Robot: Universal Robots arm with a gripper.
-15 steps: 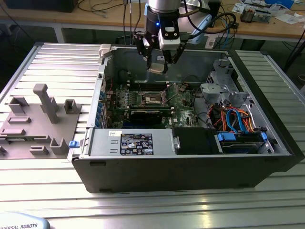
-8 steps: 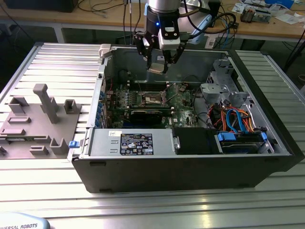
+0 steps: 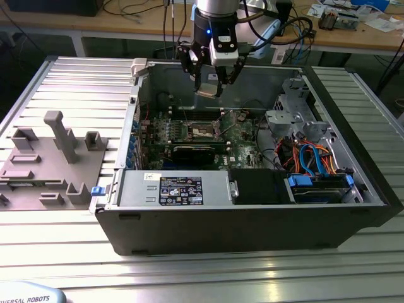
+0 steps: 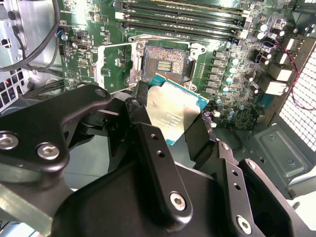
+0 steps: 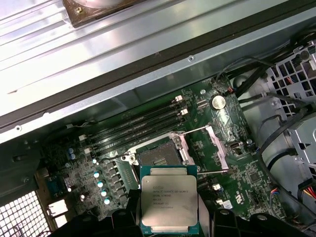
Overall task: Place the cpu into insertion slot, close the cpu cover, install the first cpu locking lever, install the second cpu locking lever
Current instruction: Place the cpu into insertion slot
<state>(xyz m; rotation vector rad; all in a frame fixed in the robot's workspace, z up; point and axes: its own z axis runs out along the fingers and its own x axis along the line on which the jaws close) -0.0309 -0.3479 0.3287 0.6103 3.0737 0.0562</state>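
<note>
In the exterior view my gripper (image 3: 208,87) hangs over the open computer case, shut on the cpu (image 3: 207,90), a flat square chip with a silvery top. Both wrist views show the cpu (image 4: 170,109) (image 5: 169,202) pinched by its edges between the black fingers (image 4: 140,98), a little above the green board. The insertion slot (image 4: 165,64) (image 5: 158,154) (image 3: 203,130) lies bare just beyond the chip, a dark square with a metal rim. The cpu cover (image 4: 114,65) (image 5: 213,144) stands swung open beside the slot. Thin lever wires (image 5: 213,172) stick out next to the cover.
Long black memory slots (image 4: 177,19) run behind the socket. A black card (image 3: 196,151) lies in front of it in the exterior view. A drive cage with blue and orange cables (image 3: 315,161) fills the case's right. A grey fixture block (image 3: 50,151) sits on the ribbed table at the left.
</note>
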